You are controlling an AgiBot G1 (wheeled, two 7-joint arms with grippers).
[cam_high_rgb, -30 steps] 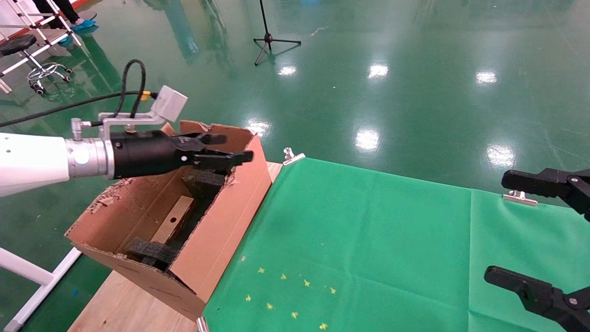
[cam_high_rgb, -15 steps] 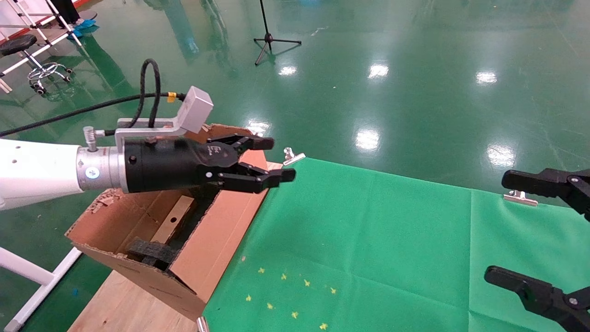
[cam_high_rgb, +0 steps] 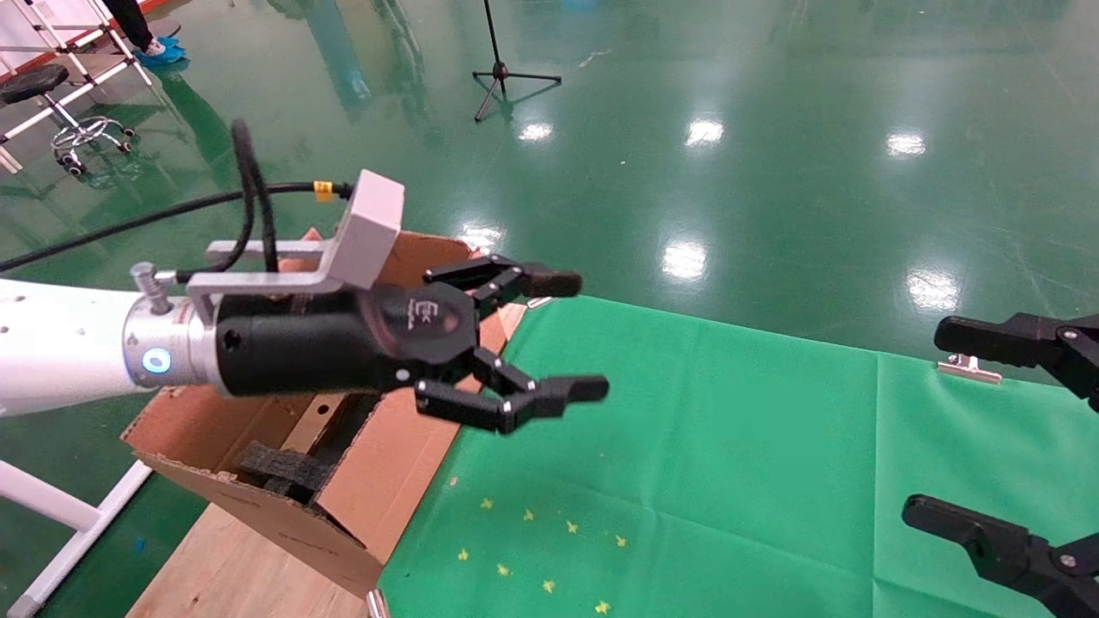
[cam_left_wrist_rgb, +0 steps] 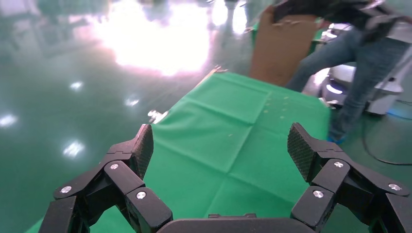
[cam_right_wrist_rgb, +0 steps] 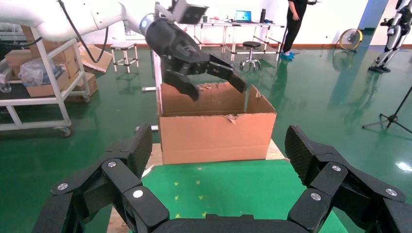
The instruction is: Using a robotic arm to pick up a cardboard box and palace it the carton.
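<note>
The left arm's black multi-link two-finger gripper hangs empty with fingers spread apart, above the green-clothed table's left edge, beside the large ragged brown corrugated carton. The small taped cardboard box is hidden. The all-black right gripper gapes at the right edge.

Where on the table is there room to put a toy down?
The green cloth is bare from the carton across to the right claw, apart from small yellow stars near the front edge. The carton is crowded with black foam. The open left claw hangs above the cloth beside the carton.
</note>
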